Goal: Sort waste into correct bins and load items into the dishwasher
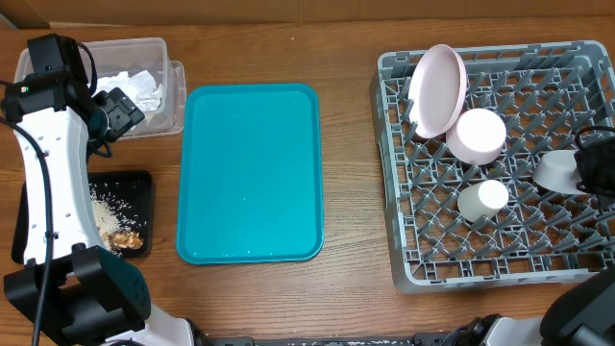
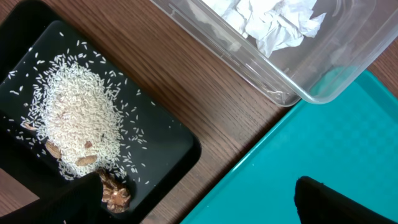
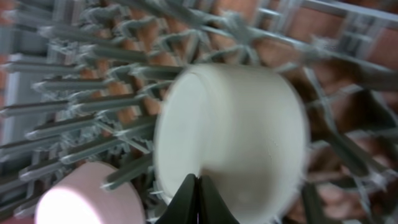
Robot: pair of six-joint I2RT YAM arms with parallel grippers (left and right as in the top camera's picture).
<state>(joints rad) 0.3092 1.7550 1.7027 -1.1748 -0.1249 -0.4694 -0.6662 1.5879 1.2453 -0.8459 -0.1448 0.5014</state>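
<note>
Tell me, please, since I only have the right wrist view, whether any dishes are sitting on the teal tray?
Observer: No, the teal tray is bare in the overhead view.
Operator: Thank you. Where are the napkins, please?
Observer: The crumpled napkins lie inside the clear tub, at the far left of the table.
Operator: And how does the other arm stand?
Observer: The left end effector is wide open, with nothing between its fingers.
</note>
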